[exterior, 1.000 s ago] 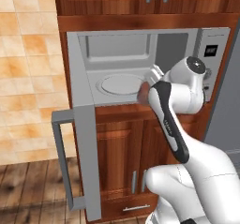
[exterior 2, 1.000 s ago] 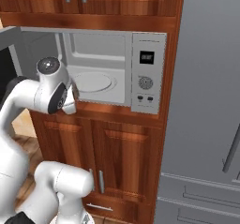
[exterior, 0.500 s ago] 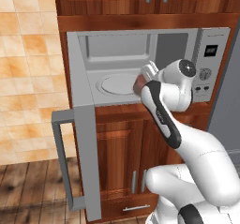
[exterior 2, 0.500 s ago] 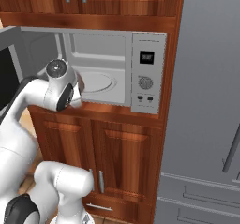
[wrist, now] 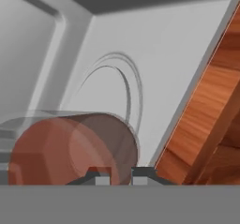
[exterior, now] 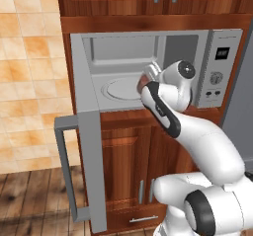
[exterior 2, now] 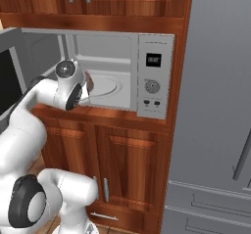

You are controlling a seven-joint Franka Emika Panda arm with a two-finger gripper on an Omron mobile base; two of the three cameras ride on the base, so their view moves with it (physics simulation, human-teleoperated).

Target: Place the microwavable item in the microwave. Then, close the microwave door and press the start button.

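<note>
The microwave [exterior: 217, 42] stands open, its light grey inside with the round turntable [exterior: 121, 88] showing. The microwave door [exterior: 91, 146] hangs swung out to the left, its bar handle [exterior: 64, 171] facing out. My gripper [exterior: 148, 77] is at the front of the opening, right of the turntable, shut on the microwavable item [exterior: 144, 81], a clear glass of reddish-brown liquid. In the hand view the glass [wrist: 70, 148] lies tilted across the lower left, by my gripper [wrist: 119, 176], with the turntable [wrist: 112, 92] beyond it. From the right, the glass [exterior 2: 88, 80] peeks past the hand.
The control panel [exterior 2: 153, 76], with display, dial and buttons, is on the microwave's right side. Wooden cabinets [exterior: 128, 156] sit above and below. A tall grey fridge [exterior 2: 220, 105] stands to the right and a tiled wall [exterior: 29, 82] to the left.
The hand has carried the glass a little left and up, from in front of the microwave's lower edge into its opening. The door has not moved.
</note>
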